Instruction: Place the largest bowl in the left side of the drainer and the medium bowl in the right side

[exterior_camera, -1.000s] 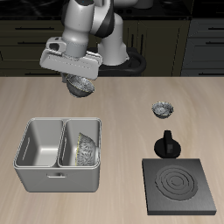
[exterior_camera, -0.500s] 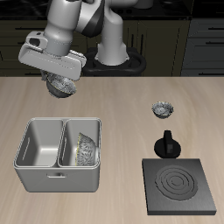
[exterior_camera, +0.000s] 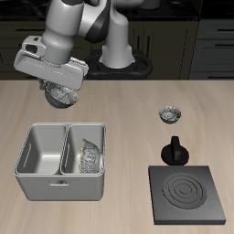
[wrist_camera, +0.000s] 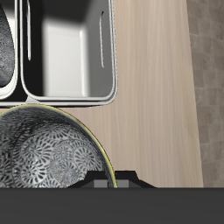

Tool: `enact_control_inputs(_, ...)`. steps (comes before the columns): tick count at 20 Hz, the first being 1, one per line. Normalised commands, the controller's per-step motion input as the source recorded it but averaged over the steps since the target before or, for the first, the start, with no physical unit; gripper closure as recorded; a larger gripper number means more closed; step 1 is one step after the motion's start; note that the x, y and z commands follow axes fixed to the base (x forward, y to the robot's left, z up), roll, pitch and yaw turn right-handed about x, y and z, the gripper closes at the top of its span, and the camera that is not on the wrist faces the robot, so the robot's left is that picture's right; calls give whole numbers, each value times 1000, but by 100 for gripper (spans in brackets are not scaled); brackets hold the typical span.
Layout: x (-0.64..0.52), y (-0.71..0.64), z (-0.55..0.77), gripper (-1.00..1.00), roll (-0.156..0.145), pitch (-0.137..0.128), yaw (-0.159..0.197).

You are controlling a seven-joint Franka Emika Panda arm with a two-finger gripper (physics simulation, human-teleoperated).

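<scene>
Gripper (exterior_camera: 59, 90) hangs in the air above the desk (exterior_camera: 128, 110), clamped on a bowl (exterior_camera: 60, 93) held just under it; the fingers themselves are mostly hidden by the bowl. Which size this bowl is can't be told for sure from here; in the wrist view its patterned inside (wrist_camera: 48, 153) fills the lower left of the frame right at the gripper.

The drainer (exterior_camera: 62, 162) sits below the gripper and nearer the desk's front edge, not touching the held bowl. One compartment holds another speckled bowl (exterior_camera: 89, 155), tilted against the wall. The other compartment (exterior_camera: 41, 151) is bare, and it is the one more directly under the gripper; the wrist view shows its grey floor (wrist_camera: 74, 52).

Well away from the gripper: the smallest bowl (exterior_camera: 169, 114) on the desk, a black knob-like piece (exterior_camera: 174, 149) and a flat black stove plate (exterior_camera: 189, 194).
</scene>
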Motion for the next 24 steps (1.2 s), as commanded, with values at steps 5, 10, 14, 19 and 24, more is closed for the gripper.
enact_control_inputs(5,232,33,52,100,-41,6,1)
enact_control_inputs(10,335,93,57,100,-36,13,-1)
enact_control_inputs(14,243,-140,77,100,-80,9,-38)
enact_control_inputs(19,242,-137,24,100,-80,11,-12)
enact_control_inputs(24,281,-35,-48,100,28,10,26)
